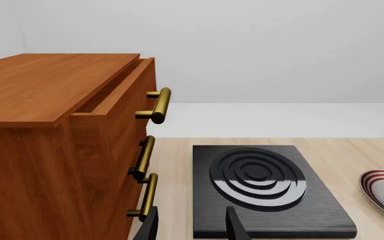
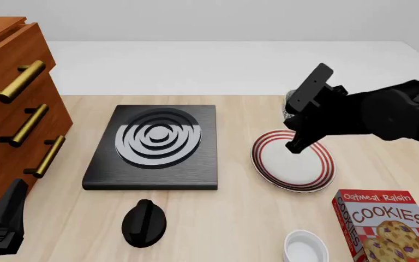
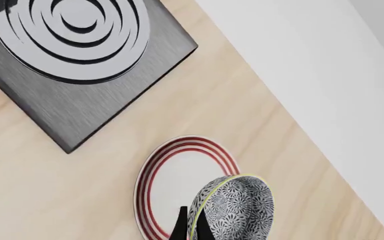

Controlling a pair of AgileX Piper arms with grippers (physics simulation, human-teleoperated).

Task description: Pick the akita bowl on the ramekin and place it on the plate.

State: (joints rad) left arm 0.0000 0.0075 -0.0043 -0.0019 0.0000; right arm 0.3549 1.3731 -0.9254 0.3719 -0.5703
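Down front on the pale wooden table (image 2: 253, 218): small plain white ramekin (image 2: 305, 246), standing bare beside a red cookie box (image 2: 388, 226). Right gripper (image 3: 190, 231) clamped on the rim of the dark patterned akita bowl (image 3: 235, 207), held tilted above the red-ringed white plate (image 2: 294, 162). Left gripper (image 1: 192, 227) parted, holding nothing, near the black stove slab (image 2: 155, 146) and brown wooden drawer cabinet (image 1: 58, 140).

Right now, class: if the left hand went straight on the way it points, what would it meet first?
Probably the black stove slab, which lies just ahead of the left hand; depth is hard to judge.
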